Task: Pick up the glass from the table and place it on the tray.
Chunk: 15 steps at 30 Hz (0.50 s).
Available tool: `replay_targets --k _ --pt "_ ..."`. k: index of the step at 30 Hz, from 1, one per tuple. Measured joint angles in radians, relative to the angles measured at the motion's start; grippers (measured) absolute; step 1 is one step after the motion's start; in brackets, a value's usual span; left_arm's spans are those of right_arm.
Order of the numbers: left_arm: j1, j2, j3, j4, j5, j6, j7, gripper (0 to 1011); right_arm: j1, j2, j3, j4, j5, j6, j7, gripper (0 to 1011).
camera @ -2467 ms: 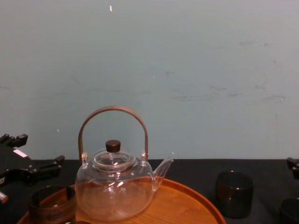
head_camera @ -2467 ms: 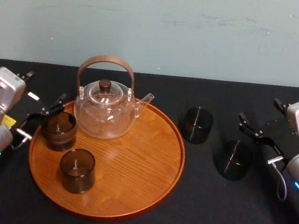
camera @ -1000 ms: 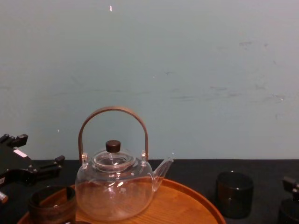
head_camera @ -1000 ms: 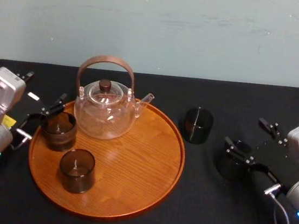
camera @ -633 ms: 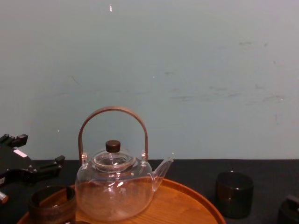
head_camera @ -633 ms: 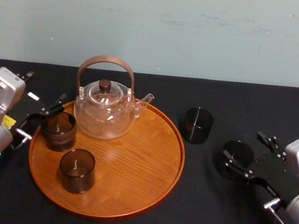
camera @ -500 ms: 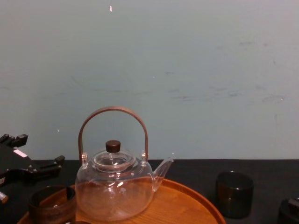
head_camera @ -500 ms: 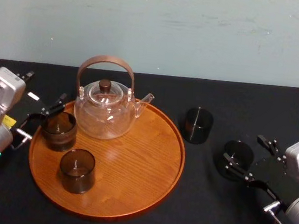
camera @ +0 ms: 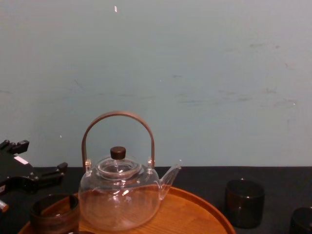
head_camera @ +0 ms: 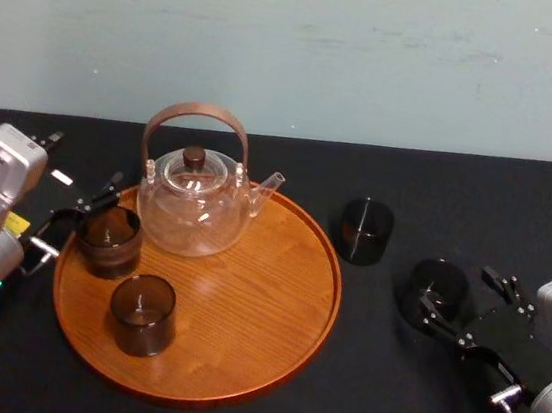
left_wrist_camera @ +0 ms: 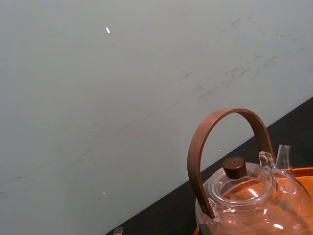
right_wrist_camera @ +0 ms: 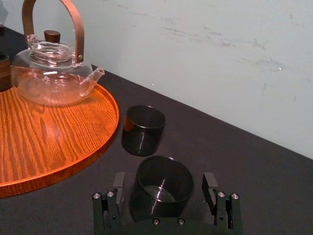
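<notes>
The right gripper (head_camera: 456,287) is spread wide, with one finger on each side of the dark glass (right_wrist_camera: 164,182) and a small gap on both sides. The dark glass stands straight up on the black table (head_camera: 373,400), open end up. Just past it stands a second dark glass (right_wrist_camera: 143,129), close but not touching. Beside that is the rim of the tray (right_wrist_camera: 49,142), with bare table between. Farther off, the teapot (right_wrist_camera: 54,73) sits on the tray. The left gripper (head_camera: 78,215) is open too, at the tray's other side, just beside a brown glass (head_camera: 108,238). The chest view cuts the dark glass off at its corner.
</notes>
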Motion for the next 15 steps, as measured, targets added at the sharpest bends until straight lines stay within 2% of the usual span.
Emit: replay_targets --k 15 --pt "0.0 0.0 0.0 0.0 0.0 0.0 0.0 1001 0.001 -0.044 0.031 0.059 0.024 -0.025 0.055 1002"
